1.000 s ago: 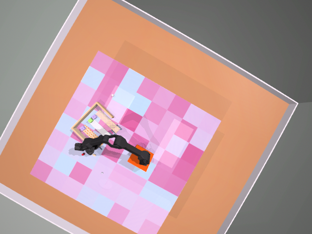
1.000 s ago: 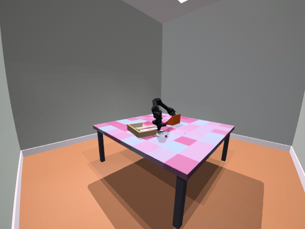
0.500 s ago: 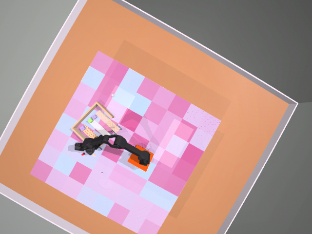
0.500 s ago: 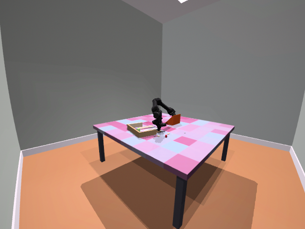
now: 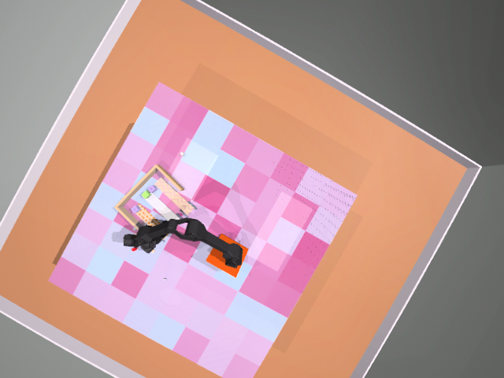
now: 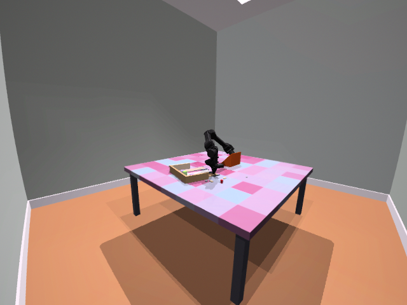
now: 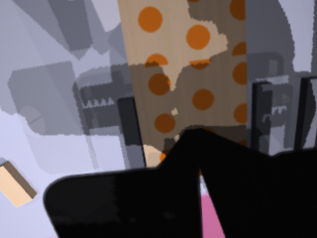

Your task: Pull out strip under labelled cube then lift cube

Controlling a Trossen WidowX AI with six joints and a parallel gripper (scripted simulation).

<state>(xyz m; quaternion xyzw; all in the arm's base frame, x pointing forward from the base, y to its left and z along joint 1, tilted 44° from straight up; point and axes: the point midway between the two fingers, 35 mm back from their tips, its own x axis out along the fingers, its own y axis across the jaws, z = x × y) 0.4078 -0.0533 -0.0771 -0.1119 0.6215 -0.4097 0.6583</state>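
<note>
Through the top view, I judge the spotted strip (image 5: 143, 213) (image 7: 175, 47) my target, its long axis running far-left from my closed, seemingly empty jaws (image 5: 148, 245) (image 6: 213, 172) towards the purple cube (image 5: 135, 209), whose label I can't make out.

I count three strips (image 5: 161, 205) (image 6: 194, 169) (image 7: 203, 79), one wooden frame (image 5: 136, 186) (image 6: 197, 178), one table (image 5: 211, 321) (image 6: 241, 189) and probably three cubes (image 5: 146, 194) (image 6: 185, 172), though the view is rather small.

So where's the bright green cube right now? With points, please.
In the top view, the green cube (image 5: 146, 194) is inside the wooden frame (image 5: 135, 186), left of the middle, beside a purple cube (image 5: 151, 188) and at the end of the white strip (image 5: 161, 205).
</note>
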